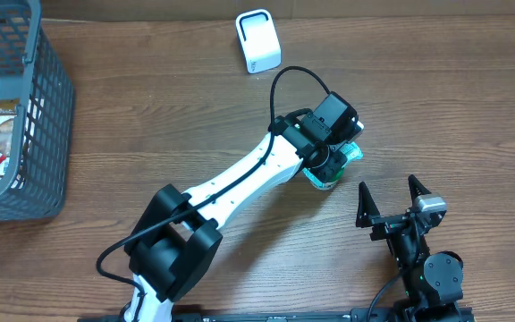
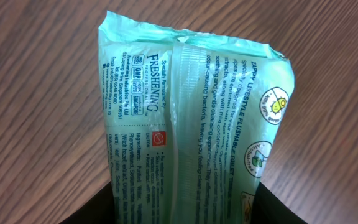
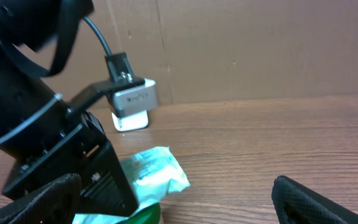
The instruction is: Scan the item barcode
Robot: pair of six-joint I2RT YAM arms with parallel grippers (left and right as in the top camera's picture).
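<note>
Left gripper [image 1: 331, 164] fingers [image 2: 95, 214] flank the pack [image 2: 191, 112] on both sides, can't tell if clamped yet; right gripper [image 1: 390, 199] gapes wide, empty. Pack is pale mint-green crinkly plastic with a back seam, right of centre over the table [image 1: 150, 125], under the left gripper. Print reads "FRESHENING", "ZAPPY LIFESTYLE FLUSHABLE TOILET", "Ingredients"; finer text unreadable.

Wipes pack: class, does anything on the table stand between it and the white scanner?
Nothing visible does: only bare wood lies between the wipes pack and the scanner; the basket sits far left.
</note>
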